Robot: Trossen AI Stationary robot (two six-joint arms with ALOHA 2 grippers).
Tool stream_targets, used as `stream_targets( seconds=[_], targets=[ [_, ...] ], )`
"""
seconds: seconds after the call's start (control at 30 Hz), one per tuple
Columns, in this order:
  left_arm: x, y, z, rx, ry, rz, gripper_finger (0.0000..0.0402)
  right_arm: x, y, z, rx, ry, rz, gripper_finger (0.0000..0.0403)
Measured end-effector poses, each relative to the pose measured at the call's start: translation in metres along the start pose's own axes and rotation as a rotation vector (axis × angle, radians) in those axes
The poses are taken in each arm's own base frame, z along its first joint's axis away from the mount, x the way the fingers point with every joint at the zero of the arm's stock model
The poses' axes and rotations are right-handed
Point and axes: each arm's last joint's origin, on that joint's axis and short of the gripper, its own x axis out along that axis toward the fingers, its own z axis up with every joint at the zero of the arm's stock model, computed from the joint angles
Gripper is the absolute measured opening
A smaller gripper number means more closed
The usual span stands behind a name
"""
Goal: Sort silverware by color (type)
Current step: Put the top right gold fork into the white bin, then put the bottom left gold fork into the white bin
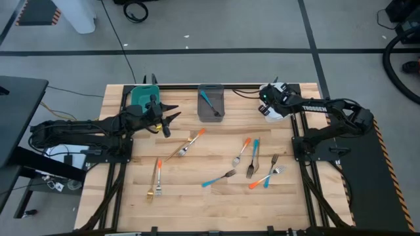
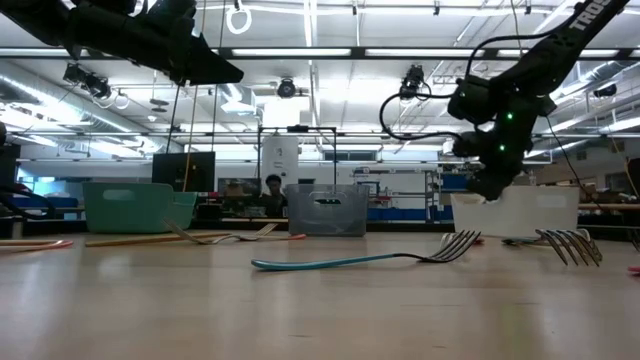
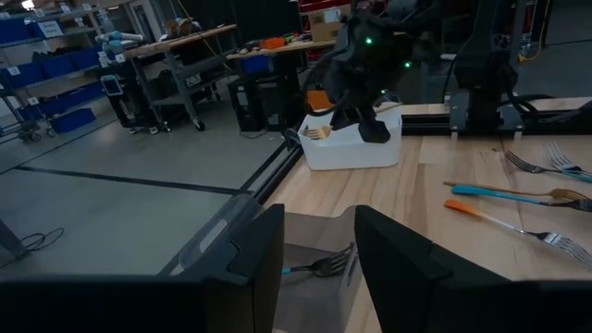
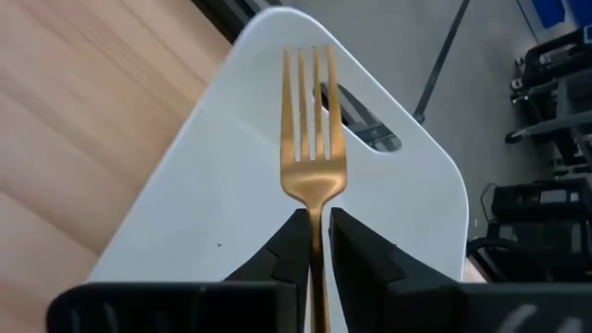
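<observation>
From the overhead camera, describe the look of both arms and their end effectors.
Both arms are dark and jointed. The left arm ends in a black end effector with two tapering fingers. The right arm carries white "TROSSEN" lettering, black cabling near its wrist, and a small green light beside its end effector.

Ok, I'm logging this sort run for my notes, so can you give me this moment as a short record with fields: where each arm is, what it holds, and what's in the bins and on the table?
right gripper: over the white bin, fingers around a gold fork, tines pointing away from the wrist
left gripper: open, empty, beside the teal bin
grey bin: a blue-handled fork inside
table: forks with orange, blue and gold handles lie loose in front of the bins
</observation>
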Motion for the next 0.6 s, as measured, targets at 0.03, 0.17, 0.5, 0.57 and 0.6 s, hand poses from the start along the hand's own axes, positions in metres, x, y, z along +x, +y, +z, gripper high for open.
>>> stream_targets(
  seconds=[0.03, 0.17, 0.5, 0.57, 0.6],
  targets=[
    [0.0000, 0.0001, 0.0000, 0.000, 0.000, 0.000, 0.0142, 0.0003, -0.0005, -0.0003, 0.001, 0.003, -0.001, 0.0060],
    [0.0000, 0.0000, 0.0000, 0.000, 0.000, 0.000, 0.0142, 0.0008, -0.0004, -0.0013, -0.005, 0.011, 0.016, 0.0066],
    [0.0000, 0.0001, 0.0000, 0.000, 0.000, 0.000, 0.0142, 0.0007, 0.0003, -0.0014, -0.038, 0.010, 0.042, 0.0068],
    [0.0000, 0.0000, 0.0001, -0.001, -0.001, 0.000, 0.0142, 0.0007, 0.0004, -0.0014, -0.029, 0.010, 0.043, 0.0068],
    [0.0000, 0.0000, 0.0001, -0.001, -0.001, 0.000, 0.0142, 0.0006, 0.0004, -0.0014, -0.023, 0.009, 0.048, 0.0068]
  ],
)
